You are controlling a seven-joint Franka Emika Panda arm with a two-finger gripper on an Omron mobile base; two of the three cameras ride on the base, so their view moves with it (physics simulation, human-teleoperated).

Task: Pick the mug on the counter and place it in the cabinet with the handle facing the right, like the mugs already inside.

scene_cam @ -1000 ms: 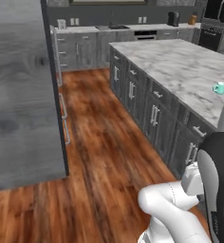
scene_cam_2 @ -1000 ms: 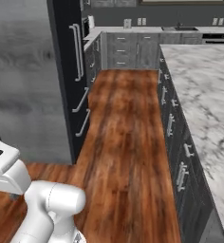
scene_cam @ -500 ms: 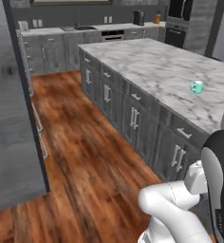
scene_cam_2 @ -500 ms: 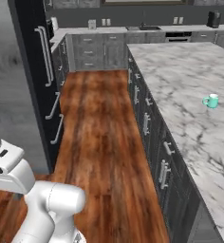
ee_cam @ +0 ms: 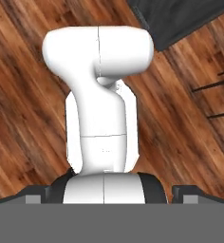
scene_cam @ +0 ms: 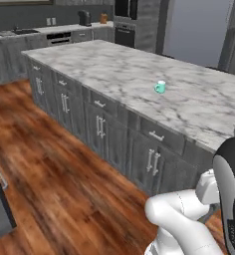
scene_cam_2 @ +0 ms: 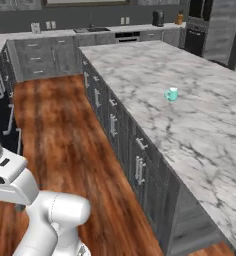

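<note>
Since the earlier frames the whole picture has swung: the base has turned toward the island, so the tall grey cabinet has slid out of frame and the island [scene_cam: 199, 107] now spreads across both base views. That is the camera moving, not the things.

The mug [scene_cam: 160, 87] stands upright on the marble, alone, well back from the near edge, at about one o'clock in the left base view and again at about one o'clock in the right one [scene_cam_2: 171, 94].

The fingers [ee_cam: 112, 195] stand wide apart, holding nothing, aimed at the wooden floor [ee_cam: 28, 114] with the arm folded.

The step in hand looks like the approach. Doing it well probably means closing in further before reaching, and noting where the handle points, which is too small to read here.
</note>
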